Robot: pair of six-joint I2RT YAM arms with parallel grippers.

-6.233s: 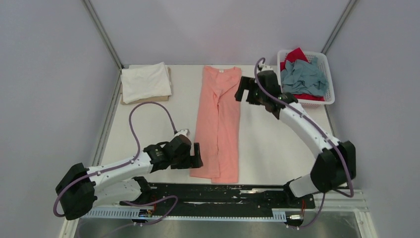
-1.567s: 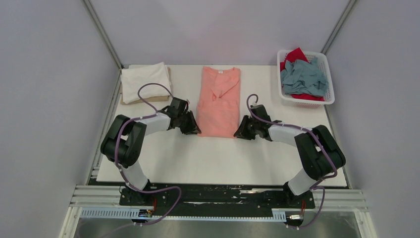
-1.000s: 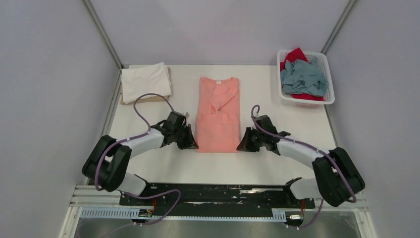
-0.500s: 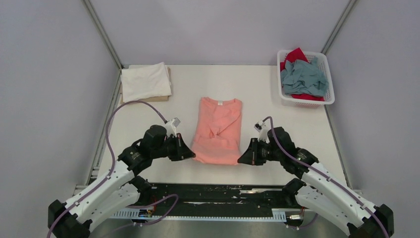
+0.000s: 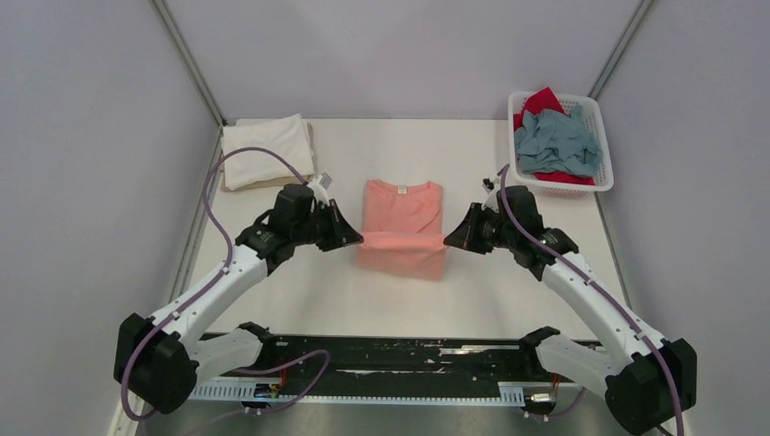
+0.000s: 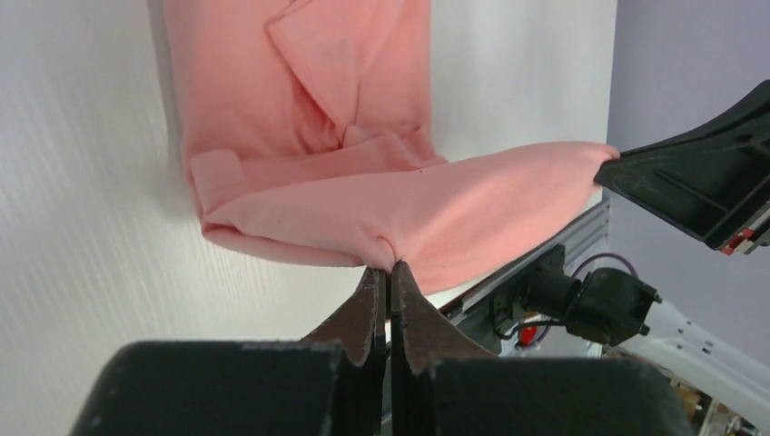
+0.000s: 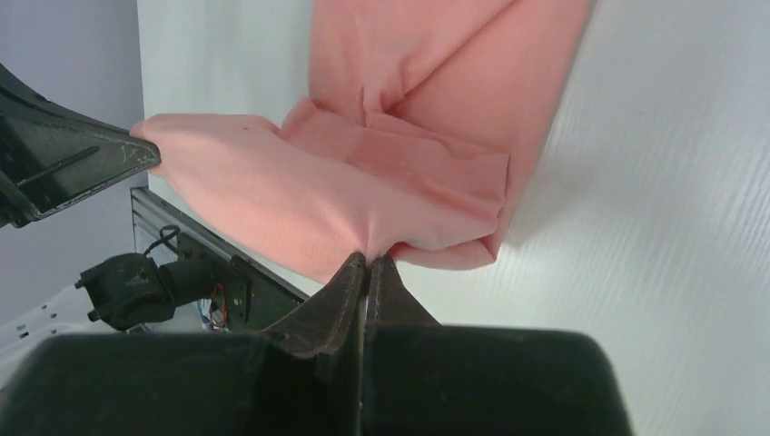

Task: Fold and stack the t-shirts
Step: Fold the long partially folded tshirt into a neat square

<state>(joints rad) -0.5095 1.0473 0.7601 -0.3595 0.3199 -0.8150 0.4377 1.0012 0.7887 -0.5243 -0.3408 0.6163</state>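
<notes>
Bare table is lying open in front of the pink shirt and beyond it. The folded white shirt is filling the far-left corner, the basket the far-right corner.

Overall light: bright, soft and even in the overhead view, falling from above; no lamp in shot.
Colour: the walls read pale lavender-grey, the table clean white.
Shadows: faint and soft-edged under the raised fold of the salmon-pink t-shirt; a grey smudge left of the cloth in the left wrist view, right of it in the right wrist view.
Glare: none; the table runs near washed out in both wrist views.
Focus: overhead sharp throughout; the wrist views keep the cloth crisp, while the left gripper and right gripper go dark and soft at the bottom of frame.
</notes>
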